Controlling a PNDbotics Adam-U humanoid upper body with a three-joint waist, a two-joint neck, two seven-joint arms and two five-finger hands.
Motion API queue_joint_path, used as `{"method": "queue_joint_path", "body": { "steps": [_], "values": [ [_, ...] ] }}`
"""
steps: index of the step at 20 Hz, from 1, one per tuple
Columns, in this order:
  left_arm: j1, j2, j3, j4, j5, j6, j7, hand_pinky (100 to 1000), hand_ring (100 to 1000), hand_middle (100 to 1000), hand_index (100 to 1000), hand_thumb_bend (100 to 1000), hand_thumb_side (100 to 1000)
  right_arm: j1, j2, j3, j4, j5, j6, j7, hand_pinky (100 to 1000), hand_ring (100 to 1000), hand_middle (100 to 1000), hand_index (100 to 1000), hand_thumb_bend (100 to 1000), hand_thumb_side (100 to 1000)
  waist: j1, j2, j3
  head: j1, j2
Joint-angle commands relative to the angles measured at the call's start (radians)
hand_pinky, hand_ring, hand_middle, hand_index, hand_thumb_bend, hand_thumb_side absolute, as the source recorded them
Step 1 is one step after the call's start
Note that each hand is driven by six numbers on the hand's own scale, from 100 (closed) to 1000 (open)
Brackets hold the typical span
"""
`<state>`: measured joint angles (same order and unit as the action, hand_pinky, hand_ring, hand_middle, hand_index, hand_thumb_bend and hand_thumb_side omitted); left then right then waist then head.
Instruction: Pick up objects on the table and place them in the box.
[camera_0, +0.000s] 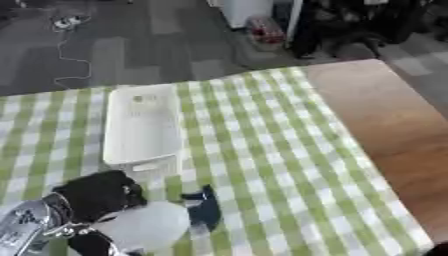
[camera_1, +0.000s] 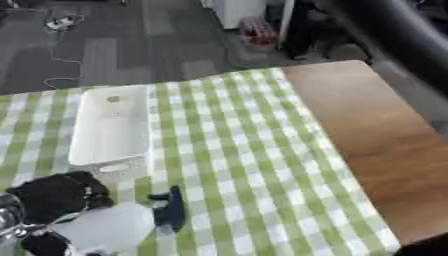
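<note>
Left hand (camera_0: 96, 197) curled on white obj (camera_0: 149, 225), box (camera_0: 143, 125) just beyond

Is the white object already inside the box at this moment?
No. The white object is in the left hand over the checked cloth, short of the white box.

White rounded object (camera_0: 147, 223), pale and smooth, seen at near left of surface (camera_0: 262, 150), gripped between dark fingers of left robot hand (camera_0: 96, 195); exact kind not made out. Dark blue part (camera_0: 203, 207) seen at its right side, resting on checked cloth; joined to white object. White rectangular box (camera_0: 143, 127) set upright, open side up, long axis running away from camera, just beyond white object. Small hole seen in box wall at far end.
</note>
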<state>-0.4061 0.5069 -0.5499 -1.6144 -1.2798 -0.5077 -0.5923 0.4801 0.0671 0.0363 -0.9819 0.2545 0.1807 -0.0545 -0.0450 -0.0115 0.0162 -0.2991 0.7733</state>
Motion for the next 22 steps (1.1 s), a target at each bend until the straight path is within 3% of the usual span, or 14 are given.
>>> {"method": "queue_joint_path", "body": {
  "steps": [1,2,3,4,5,9,11,12,13,18,20,22],
  "values": [
    [-0.015,-0.004,0.001,0.015,-0.033,-0.286,-0.270,918,901,814,907,440,1000,-0.001,-0.017,0.005,-0.001,-0.006,-0.007,0.000,605,605,537,651,100,940,0.006,-0.003,-0.002,0.007,-0.003],
    [-0.014,-0.006,0.000,0.022,-0.042,-0.287,-0.266,919,902,814,907,449,1000,-0.001,-0.018,0.005,0.000,-0.007,-0.008,0.000,605,605,537,651,100,940,0.006,-0.003,-0.002,0.006,-0.003],
    [-0.014,-0.007,0.000,0.028,-0.050,-0.288,-0.261,918,900,813,907,330,1000,-0.002,-0.018,0.005,0.000,-0.007,-0.009,0.000,605,605,537,651,100,940,0.006,-0.003,-0.003,0.006,-0.003],
    [-0.014,-0.009,-0.001,0.033,-0.059,-0.288,-0.257,918,900,813,907,330,1000,-0.002,-0.019,0.006,0.000,-0.007,-0.009,0.000,605,605,537,651,100,940,0.006,-0.002,-0.003,0.006,-0.003],
    [-0.013,-0.010,-0.001,0.038,-0.066,-0.289,-0.254,917,898,811,904,232,1000,-0.002,-0.019,0.006,0.000,-0.007,-0.010,0.000,605,605,537,651,100,940,0.007,-0.002,-0.004,0.007,-0.003],
    [-0.012,-0.016,-0.003,0.056,-0.091,-0.289,-0.246,888,859,782,865,179,1000,-0.002,-0.019,0.006,0.001,-0.007,-0.011,0.000,606,605,537,651,100,940,0.006,-0.002,-0.004,0.014,-0.003],
    [-0.012,-0.017,-0.003,0.062,-0.098,-0.290,-0.243,722,752,738,827,152,986,-0.002,-0.018,0.007,0.001,-0.006,-0.012,0.001,606,605,538,651,100,948,0.006,-0.002,-0.004,0.014,-0.003],
    [-0.012,-0.017,-0.002,0.063,-0.101,-0.289,-0.241,722,752,738,827,152,986,-0.002,-0.018,0.007,0.001,-0.006,-0.012,0.002,606,605,538,651,100,948,0.006,-0.002,-0.004,0.014,-0.003],
    [-0.011,-0.017,-0.001,0.063,-0.103,-0.288,-0.238,483,559,623,749,100,867,-0.002,-0.018,0.006,0.002,-0.006,-0.012,0.003,606,606,538,651,100,947,0.006,-0.002,-0.003,0.014,-0.003],
    [-0.004,-0.005,0.009,0.049,-0.091,-0.270,-0.199,100,231,349,533,100,711,-0.001,-0.015,0.004,0.002,-0.005,-0.011,0.003,606,606,538,651,100,943,0.006,-0.002,0.000,0.013,-0.003],
    [0.001,0.004,0.011,0.028,-0.079,-0.272,-0.187,100,118,258,472,100,688,-0.001,-0.014,0.003,0.002,-0.005,-0.010,0.003,607,606,538,652,100,942,0.006,-0.002,0.001,0.012,-0.003],
    [0.008,0.019,0.017,-0.010,-0.053,-0.284,-0.182,100,100,159,421,100,670,-0.001,-0.012,0.002,0.002,-0.005,-0.009,0.002,607,606,538,652,100,941,0.005,-0.002,0.003,0.013,-0.003]
  ]
}}
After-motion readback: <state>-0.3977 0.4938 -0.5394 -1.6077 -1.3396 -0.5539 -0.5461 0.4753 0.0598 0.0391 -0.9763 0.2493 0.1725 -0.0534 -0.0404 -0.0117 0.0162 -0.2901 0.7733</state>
